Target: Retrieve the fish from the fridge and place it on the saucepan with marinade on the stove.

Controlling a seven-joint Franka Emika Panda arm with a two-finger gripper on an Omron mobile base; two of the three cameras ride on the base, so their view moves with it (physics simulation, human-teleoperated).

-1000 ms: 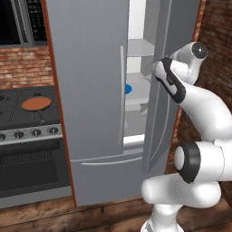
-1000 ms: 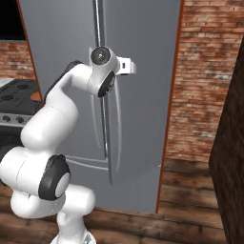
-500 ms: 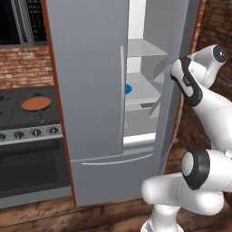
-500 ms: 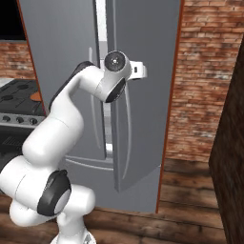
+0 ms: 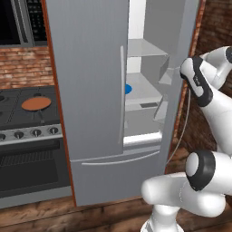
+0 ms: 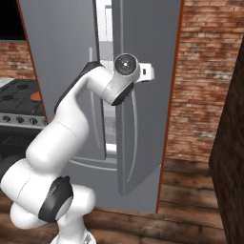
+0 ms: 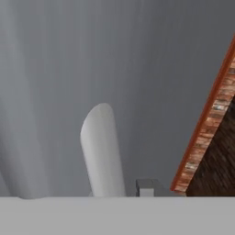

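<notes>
The robot's hand (image 6: 148,72) is open at the handle (image 7: 102,151) of the fridge (image 5: 90,90), whose right door (image 6: 143,95) stands partly open, white shelves showing.

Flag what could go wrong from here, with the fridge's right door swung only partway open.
The gap beside the right door looks narrow, so the arm could catch the door edge on its way to the shelves. The fish isn't clearly visible there, so a reach in would be blind. The saucepan is far off to the left.
</notes>
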